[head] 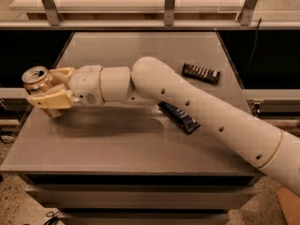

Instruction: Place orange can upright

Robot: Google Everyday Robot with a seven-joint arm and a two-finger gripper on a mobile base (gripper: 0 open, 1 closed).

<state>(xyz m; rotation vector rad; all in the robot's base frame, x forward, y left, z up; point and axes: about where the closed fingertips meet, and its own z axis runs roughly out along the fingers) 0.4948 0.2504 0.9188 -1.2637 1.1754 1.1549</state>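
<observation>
The orange can (36, 78) is a small can with a shiny silver top. It is between the tan fingers (50, 100) of my gripper (43, 87) at the left edge of the grey table (117, 144). The can is tilted, its top facing up and towards the camera, and its body is mostly hidden by the fingers. The gripper is opening around the can at about the table's left rim. My white arm reaches across the table from the lower right.
A flat dark blue snack bar wrapper (180, 117) lies mid-table, partly under the arm. A black striped bar (200, 72) lies at the back right. A metal-framed shelf (168, 3) runs behind the table.
</observation>
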